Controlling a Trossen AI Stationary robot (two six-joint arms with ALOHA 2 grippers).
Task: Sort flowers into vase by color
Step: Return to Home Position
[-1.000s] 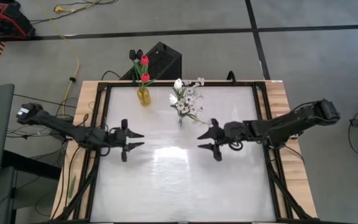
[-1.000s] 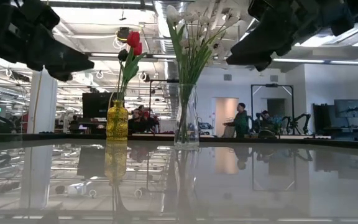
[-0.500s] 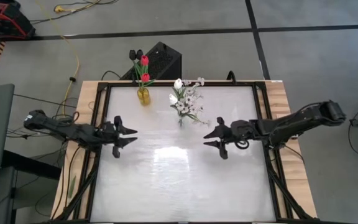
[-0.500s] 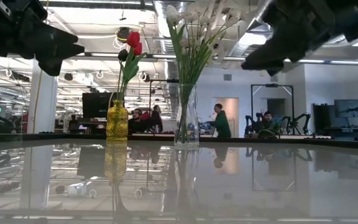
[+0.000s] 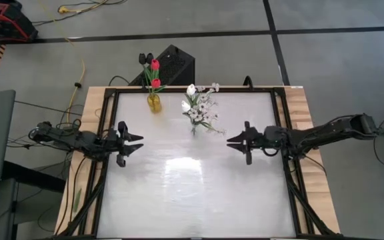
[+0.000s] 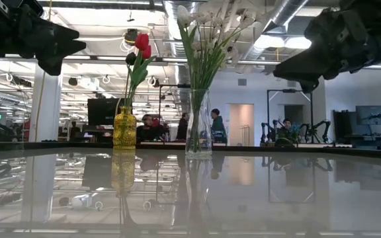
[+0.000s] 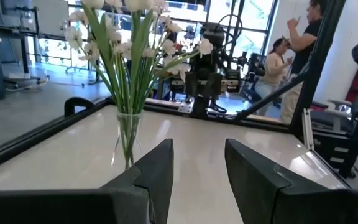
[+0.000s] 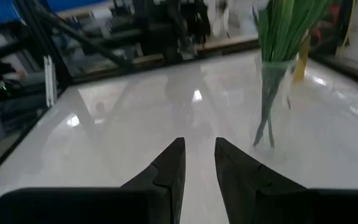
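A yellow vase (image 5: 153,102) (image 6: 124,129) stands near the table's far edge and holds red tulip heads (image 5: 155,65) (image 6: 141,41) and dark heads (image 5: 144,58). To its right, a clear glass vase (image 6: 198,122) (image 7: 128,134) (image 8: 271,99) holds white flowers and blossom sprigs (image 5: 200,103). The stems stick down into the vases. My left gripper (image 5: 141,141) (image 7: 197,146) hovers open over the table's left side. My right gripper (image 5: 229,141) (image 8: 199,144) hovers over the right side, open with a narrow gap. Neither holds anything.
The glossy white table top (image 5: 192,193) is bordered by black frame rails (image 5: 105,153). A black box (image 5: 175,63) sits beyond the far edge. People (image 6: 217,129) stand in the room behind the table. Cables lie on the floor to the left.
Both arms have drawn back from the middle. The left gripper has moved toward the table's left edge, the right gripper toward the right edge. The right gripper's fingers have come closer together. The vases and flowers have stayed where they were.
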